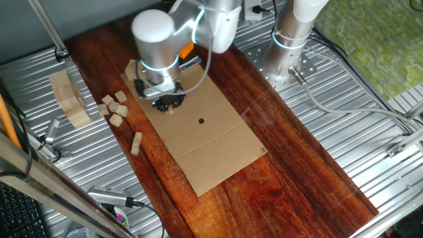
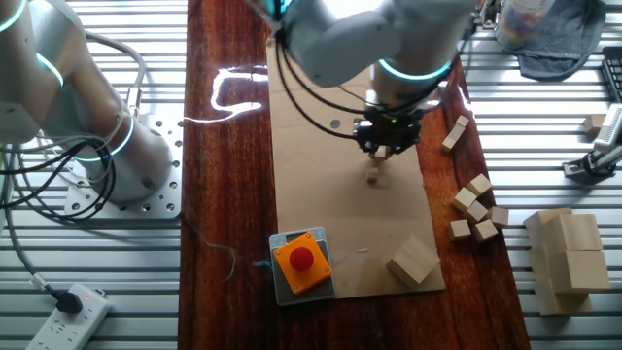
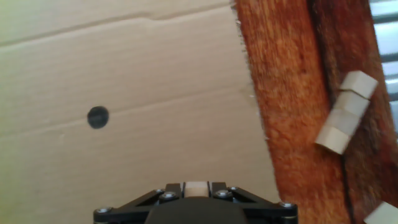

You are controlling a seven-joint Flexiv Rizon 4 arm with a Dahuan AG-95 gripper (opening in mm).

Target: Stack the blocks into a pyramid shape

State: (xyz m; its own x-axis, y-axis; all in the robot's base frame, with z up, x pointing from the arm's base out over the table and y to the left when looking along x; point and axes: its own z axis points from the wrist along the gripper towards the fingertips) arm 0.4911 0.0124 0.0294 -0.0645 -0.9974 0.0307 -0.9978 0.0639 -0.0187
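My gripper (image 1: 166, 104) hangs low over the far half of the brown cardboard sheet (image 1: 211, 142). In the hand view its jaws stand close together with a pale wooden block (image 3: 198, 188) between them. From the other fixed view a small block (image 2: 374, 175) shows just under the gripper (image 2: 385, 148) on the cardboard; whether it touches the fingers I cannot tell. Several loose blocks (image 1: 114, 107) lie in a cluster on the wood beside the sheet. A short row of blocks (image 1: 136, 143) lies farther along, seen also as blocks (image 3: 345, 112) at the right of the hand view.
Big pale wooden slabs (image 1: 69, 99) stand on the metal table's left. A black dot (image 1: 201, 121) marks the cardboard. An orange box with a red button (image 2: 301, 261) and a larger wooden piece (image 2: 413, 261) sit at the sheet's end. My own arm's base (image 1: 287, 49) stands behind.
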